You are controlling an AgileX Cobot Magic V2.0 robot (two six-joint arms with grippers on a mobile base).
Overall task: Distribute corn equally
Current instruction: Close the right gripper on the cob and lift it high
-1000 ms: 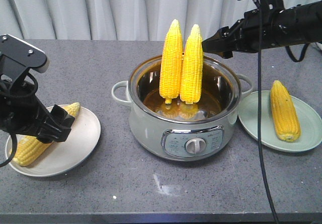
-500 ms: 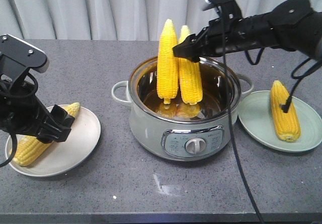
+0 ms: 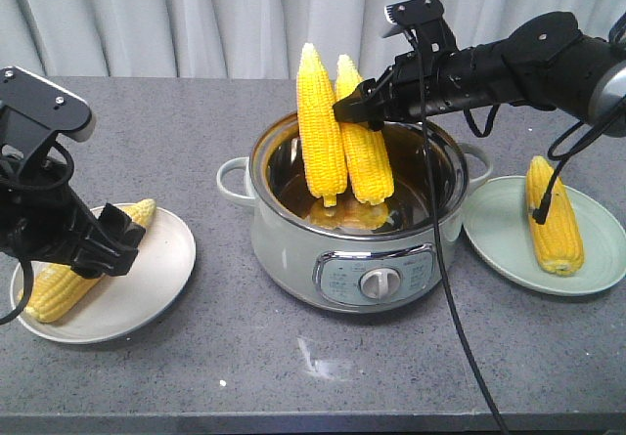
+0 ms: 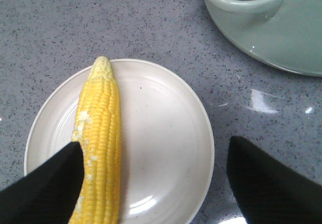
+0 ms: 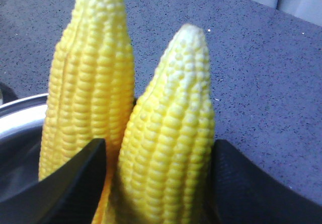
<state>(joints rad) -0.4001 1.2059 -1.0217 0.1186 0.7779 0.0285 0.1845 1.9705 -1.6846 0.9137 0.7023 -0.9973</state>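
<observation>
- Corn: 4 cobs in view, 2 standing in the electric cooker (image 3: 284, 259) at the middle of the desk (image 3: 293, 376) and 1 lying on a plate to each side.
- The right end effector (image 3: 357, 112) (image 5: 158, 143) reaches in from the right above the cooker's rim and is closed around the gripped corn cob (image 3: 364, 152) (image 5: 171, 148) a little below its pale tip. In the right wrist view its dark fingers (image 5: 75, 183) sit tight on both sides of that cob.
- The second standing corn cob (image 3: 321, 127) (image 5: 88, 83) rises just beside the gripped one, touching it along the side. Both lean left, tips up and butt ends down inside the steel bowl.
- The left end effector (image 3: 112, 239) (image 4: 156, 143) hovers over the white plate (image 3: 147, 288) (image 4: 166, 133) with its fingers spread wide and nothing between them.
- The corn cob on the white plate (image 3: 59, 288) (image 4: 100, 143) lies along the plate's left half, tip pointing toward the far edge. In the left wrist view one finger overlaps its lower part.
- The corn cob on the green plate (image 3: 553, 215) lies lengthwise on the green plate (image 3: 499, 230), to the right of the cooker near its side handle.
- A black cable (image 3: 440, 259) hangs from the right arm across the front of the cooker.
- A pale curtain (image 3: 196, 15) hangs behind the desk.
</observation>
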